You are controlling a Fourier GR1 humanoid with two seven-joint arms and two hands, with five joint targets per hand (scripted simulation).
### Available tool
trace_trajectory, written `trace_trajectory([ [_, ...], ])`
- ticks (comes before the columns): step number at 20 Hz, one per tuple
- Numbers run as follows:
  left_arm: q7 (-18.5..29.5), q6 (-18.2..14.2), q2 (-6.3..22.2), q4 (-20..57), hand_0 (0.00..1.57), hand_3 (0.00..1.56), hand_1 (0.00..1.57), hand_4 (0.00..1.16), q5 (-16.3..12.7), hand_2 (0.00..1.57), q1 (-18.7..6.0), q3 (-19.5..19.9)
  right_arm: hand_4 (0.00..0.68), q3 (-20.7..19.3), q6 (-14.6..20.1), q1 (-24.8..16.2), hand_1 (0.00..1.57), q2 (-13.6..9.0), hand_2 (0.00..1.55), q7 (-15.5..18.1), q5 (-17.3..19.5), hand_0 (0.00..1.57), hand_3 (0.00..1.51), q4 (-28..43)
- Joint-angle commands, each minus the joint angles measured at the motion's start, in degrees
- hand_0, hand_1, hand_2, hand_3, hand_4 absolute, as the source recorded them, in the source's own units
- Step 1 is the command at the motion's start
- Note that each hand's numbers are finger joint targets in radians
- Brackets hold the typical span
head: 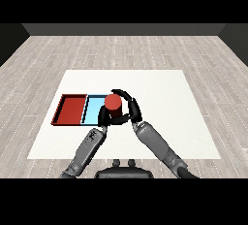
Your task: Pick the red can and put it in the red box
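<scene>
Where the two hands meet above the middle of the white tabletop (160, 103), the red can (113, 103) stands upright, its round top facing the view. It sits over the right end of the light blue tray (93, 108), at that tray's edge, and whether it rests on the tray floor or is held above it cannot be told. The right hand (131, 106) curls round the can from the right and behind, its black fingers arching over the far side and its thumb crossing below the can's front. The left hand (103, 118) is tucked against the can's lower left; its fingers are partly hidden, so I cannot tell whether they grip or merely lie beside it. The red tray (69, 109) lies just left of the light blue one, the two touching along their shared side, and the can is apart from it. Both grey forearms rise from the lower corners toward the can.
</scene>
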State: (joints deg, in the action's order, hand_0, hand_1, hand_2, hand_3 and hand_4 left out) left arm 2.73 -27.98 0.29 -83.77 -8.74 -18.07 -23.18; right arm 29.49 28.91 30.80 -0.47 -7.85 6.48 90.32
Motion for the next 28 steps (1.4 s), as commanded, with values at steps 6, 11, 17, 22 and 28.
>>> trace_trajectory([
  [6,1.56,1.64,-0.26,3.33,1.57,1.49,1.57,1.14,1.76,1.57,-3.41,2.95,0.0,-0.91,-3.96,-9.64,0.0,-0.87,0.0,2.11,3.03,0.0,0.0,7.82],
  [11,-0.9,0.6,0.78,-2.53,1.57,1.5,1.57,1.13,6.4,1.57,3.61,2.17,0.0,-6.59,-5.31,-9.76,0.0,-0.72,0.0,0.51,1.73,0.0,0.0,12.45],
  [17,-4.01,0.77,2.27,-3.51,1.57,1.48,1.57,1.12,7.51,1.57,0.52,6.36,0.0,-13.87,-11.49,-16.86,0.0,-4.36,0.0,6.47,-7.25,0.0,0.0,17.7],
  [22,0.8,7.06,7.94,1.01,1.57,1.48,1.57,1.12,3.46,1.57,0.84,14.89,0.0,-14.71,-12.22,-25.66,0.0,-5.66,0.0,8.15,-7.56,0.0,0.0,23.29],
  [28,-0.11,6.55,15.67,6.78,1.57,1.52,1.57,1.13,4.15,1.57,1.02,22.54,0.0,-23.73,-14.33,-35.92,0.0,-7.9,0.0,16.43,-13.49,0.0,0.0,21.24],
])
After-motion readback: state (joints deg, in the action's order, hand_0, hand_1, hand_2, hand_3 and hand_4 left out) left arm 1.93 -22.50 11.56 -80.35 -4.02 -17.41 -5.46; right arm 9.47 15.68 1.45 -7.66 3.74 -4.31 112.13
